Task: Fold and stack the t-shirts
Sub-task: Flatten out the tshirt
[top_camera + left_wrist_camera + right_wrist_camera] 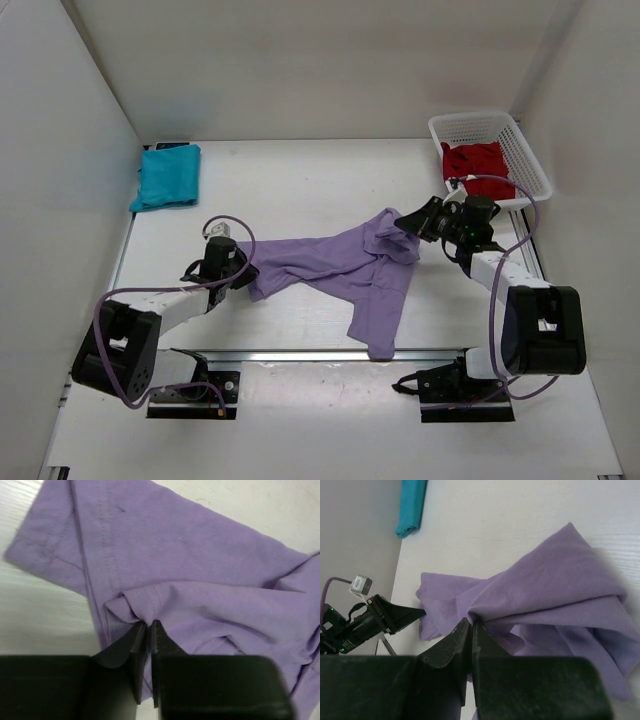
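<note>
Left gripper [148,626] and right gripper [471,624] are each clamping the lavender t-shirt [340,260]; we are holding it loose and bunched between them.

t-shirts 3: one teal t-shirt [168,176], one lavender t-shirt [345,265], one dark red t-shirt [478,165] | white mesh basket [480,125] 1 | robot arms 2: left arm [165,298], right arm [495,270] | grippers 2: left gripper [250,275], right gripper [403,222] | table [300,190] 1

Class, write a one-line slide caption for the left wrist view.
Left gripper, fingers pinching a fold of the lavender t-shirt.
</note>
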Tool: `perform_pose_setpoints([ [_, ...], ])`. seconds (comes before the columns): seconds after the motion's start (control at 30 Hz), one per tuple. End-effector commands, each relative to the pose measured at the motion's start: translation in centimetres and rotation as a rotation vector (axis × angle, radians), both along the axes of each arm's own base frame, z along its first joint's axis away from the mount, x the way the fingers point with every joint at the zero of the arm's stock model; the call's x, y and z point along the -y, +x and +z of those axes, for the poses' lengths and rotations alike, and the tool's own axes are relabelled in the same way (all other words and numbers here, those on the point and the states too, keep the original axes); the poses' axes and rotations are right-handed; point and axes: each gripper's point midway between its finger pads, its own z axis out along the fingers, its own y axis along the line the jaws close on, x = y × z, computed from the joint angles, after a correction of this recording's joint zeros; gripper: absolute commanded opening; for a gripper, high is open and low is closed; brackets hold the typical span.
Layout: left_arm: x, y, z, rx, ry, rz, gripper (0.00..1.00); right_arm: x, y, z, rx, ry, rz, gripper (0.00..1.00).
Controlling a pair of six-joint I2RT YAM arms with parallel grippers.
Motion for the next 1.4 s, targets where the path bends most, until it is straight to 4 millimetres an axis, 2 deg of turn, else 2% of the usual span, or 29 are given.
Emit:
perform_pose_setpoints([
  [0.0,1.4,1.4,2.5,0.082,-0.042,-0.024,0.17,0.3,0.1,2.6,0.110,-0.011,-0.015,0.00],
  [0.1,2.0,1.4,4.3,0.111,-0.049,-0.035,0.00,0.3,-0.5,2.6,0.118,-0.039,-0.012,0.00],
  [0.17,2.7,1.7,7.2,0.170,-0.071,-0.065,0.00,-0.2,-1.5,3.2,0.134,-0.061,0.002,0.00],
  [0.2,2.6,1.5,7.9,0.174,-0.070,-0.071,0.00,-0.2,-1.9,2.8,0.122,-0.082,0.000,0.00],
  [0.23,3.0,1.2,9.6,0.199,-0.094,-0.095,0.00,-0.2,-2.5,3.7,0.134,-0.095,-0.002,0.00],
  [0.3,3.1,1.5,15.4,0.320,-0.137,-0.113,0.00,0.2,-3.1,4.5,0.162,-0.161,-0.035,0.00],
  [0.33,3.0,1.1,16.4,0.326,-0.133,-0.133,0.00,0.4,-3.7,4.7,0.167,-0.196,-0.055,0.01],
  [0.4,2.8,0.8,23.6,0.465,-0.149,-0.145,0.00,0.6,-5.0,6.2,0.208,-0.223,-0.081,0.00],
  [0.43,2.7,0.3,24.9,0.480,-0.136,-0.156,0.00,0.8,-5.4,5.9,0.190,-0.239,-0.094,0.00],
  [0.5,2.4,-0.8,31.2,0.596,-0.140,-0.162,0.00,1.1,-6.4,6.5,0.203,-0.249,-0.108,0.00],
  [0.53,2.3,-1.3,31.7,0.587,-0.128,-0.171,0.00,1.3,-6.8,5.6,0.172,-0.258,-0.113,0.00],
  [0.6,2.5,-2.2,35.3,0.635,-0.146,-0.192,0.00,1.5,-7.2,7.1,0.209,-0.258,-0.129,0.00],
  [0.63,2.6,-2.5,36.1,0.637,-0.152,-0.200,0.00,1.8,-7.3,7.3,0.207,-0.260,-0.141,0.00],
  [0.73,2.8,-2.5,36.5,0.620,-0.161,-0.222,0.00,1.9,-7.1,7.9,0.208,-0.251,-0.138,0.00],
  [0.8,2.1,-1.3,35.5,0.600,-0.136,-0.190,0.00,2.1,-6.3,7.7,0.198,-0.247,-0.155,0.00],
  [0.9,1.7,1.3,32.0,0.527,-0.152,-0.171,0.00,2.4,-4.6,6.1,0.152,-0.242,-0.156,0.01],
  [0.93,1.9,1.9,29.7,0.480,-0.151,-0.172,0.00,2.7,-3.7,5.3,0.126,-0.241,-0.162,0.00],
  [0.97,1.0,3.8,27.5,0.442,-0.141,-0.120,0.00,2.8,-3.0,5.6,0.138,-0.228,-0.170,0.00],
  [1.0,0.5,4.8,26.8,0.441,-0.125,-0.099,0.00,3.1,-1.9,4.8,0.123,-0.229,-0.174,0.00],
  [1.03,0.1,6.1,24.9,0.412,-0.124,-0.061,0.00,2.8,-0.8,4.1,0.105,-0.231,-0.164,0.00],
  [1.07,-0.3,7.4,23.4,0.387,-0.121,-0.039,0.00,3.2,0.2,4.6,0.105,-0.230,-0.174,0.00],
  [1.13,-0.9,10.0,22.0,0.382,-0.116,0.025,0.00,3.4,3.0,3.3,0.062,-0.224,-0.166,0.00],
  [1.17,-1.2,11.7,20.1,0.341,-0.095,0.041,0.00,3.2,4.3,4.6,0.086,-0.216,-0.154,0.00],
  [1.2,-1.6,13.2,21.3,0.367,-0.060,0.067,0.00,2.8,6.3,5.6,0.094,-0.206,-0.141,0.00],
  [1.23,-2.0,15.3,21.1,0.352,-0.028,0.075,0.00,2.9,7.6,3.9,0.042,-0.214,-0.134,0.00],
  [1.27,-1.5,17.6,21.3,0.349,-0.020,0.070,0.00,3.0,9.5,6.3,0.086,-0.219,-0.143,0.00],
  [1.3,-1.8,19.0,19.1,0.291,0.015,0.060,0.00,3.1,11.6,6.9,0.080,-0.230,-0.144,0.00],
  [1.33,-2.3,20.4,20.9,0.316,0.041,0.077,0.00,3.3,12.6,4.7,0.009,-0.241,-0.137,0.00],
  [1.37,-2.7,22.3,20.7,0.313,0.063,0.079,0.04,3.4,14.6,5.5,0.024,-0.249,-0.145,0.00],
])
